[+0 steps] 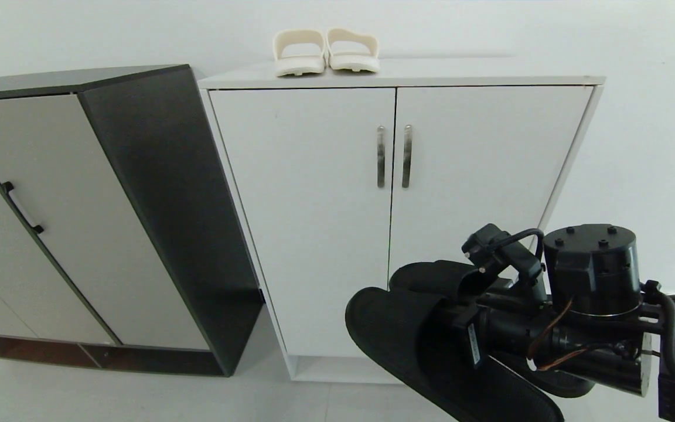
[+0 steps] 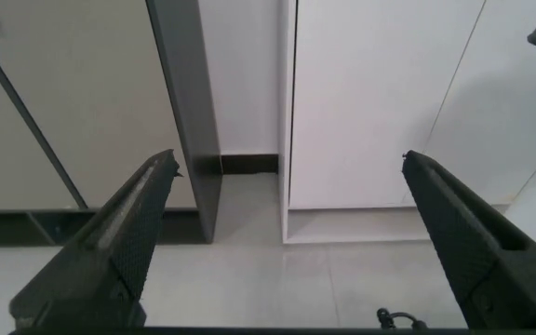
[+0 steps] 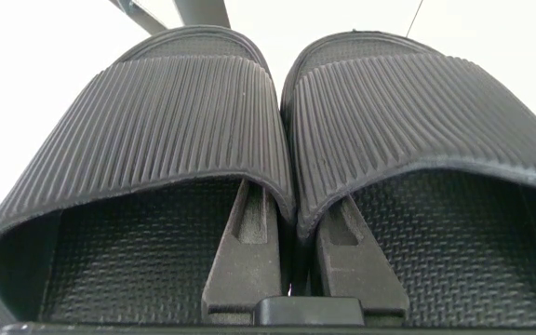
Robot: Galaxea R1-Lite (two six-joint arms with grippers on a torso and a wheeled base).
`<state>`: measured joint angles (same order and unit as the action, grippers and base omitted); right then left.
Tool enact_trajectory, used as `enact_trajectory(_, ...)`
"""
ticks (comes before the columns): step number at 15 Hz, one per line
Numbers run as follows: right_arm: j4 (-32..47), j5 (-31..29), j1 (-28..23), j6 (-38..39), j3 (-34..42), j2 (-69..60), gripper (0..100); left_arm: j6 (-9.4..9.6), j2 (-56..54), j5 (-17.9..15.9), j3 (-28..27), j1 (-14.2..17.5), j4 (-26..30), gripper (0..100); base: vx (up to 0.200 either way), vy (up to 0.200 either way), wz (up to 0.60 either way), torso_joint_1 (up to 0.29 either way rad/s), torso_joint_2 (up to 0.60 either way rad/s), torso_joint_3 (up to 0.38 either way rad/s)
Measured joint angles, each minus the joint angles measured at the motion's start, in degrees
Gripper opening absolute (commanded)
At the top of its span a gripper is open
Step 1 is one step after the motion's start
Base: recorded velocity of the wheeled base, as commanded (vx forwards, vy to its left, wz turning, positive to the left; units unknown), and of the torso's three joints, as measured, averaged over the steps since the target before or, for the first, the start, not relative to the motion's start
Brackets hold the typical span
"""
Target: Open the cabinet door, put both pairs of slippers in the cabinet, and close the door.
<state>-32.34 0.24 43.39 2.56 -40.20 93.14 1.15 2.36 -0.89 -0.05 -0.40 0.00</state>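
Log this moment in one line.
right tool: shut on black slippers | left tool: open, empty | cabinet doors: shut | white slippers: on cabinet top

Left fingers [image 2: 119, 242] apart, right fingers [image 3: 240, 265] close.

Bright, even, diffuse light fills the room. The white two-door wooden cabinet [image 1: 308, 234] and the wall behind it look almost washed out at the upper right of the head view. The dark grey cabinet side panel [image 1: 162, 193] carries a soft sheen. The glossy pale floor tiles [image 2: 277, 279] show faint reflections. The black ribbed rubber slippers [image 3: 184, 121] catch light on their ridges and are shadowed inside.
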Motion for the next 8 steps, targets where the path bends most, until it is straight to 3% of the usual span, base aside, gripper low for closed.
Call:
enact_trajectory(2,-0.1,0.0,0.0,0.0,0.0,0.1,0,-0.04,1.2,0.0,-0.7,0.0,-0.1,100,0.000,0.000,0.00,0.000,0.07,0.061)
enact_trajectory(3,-0.1,0.0,0.0,0.0,0.0,0.1,0,-0.96,2.3,0.0,-2.6,0.0,0.0,100,0.000,0.000,0.00,0.000,0.00,0.000)
enact_trajectory(5,-0.6,0.0,0.0,0.0,0.0,0.2,0,-3.15,7.0,-1.6,-10.2,-0.1,-0.3,100,0.000,0.000,0.00,0.000,0.00,0.000)
enact_trajectory(8,-2.2,-0.1,0.0,0.0,0.3,0.5,0,-4.38,19.8,-10.8,-16.9,-0.4,-4.6,100,0.000,0.000,0.00,0.000,0.00,0.000)
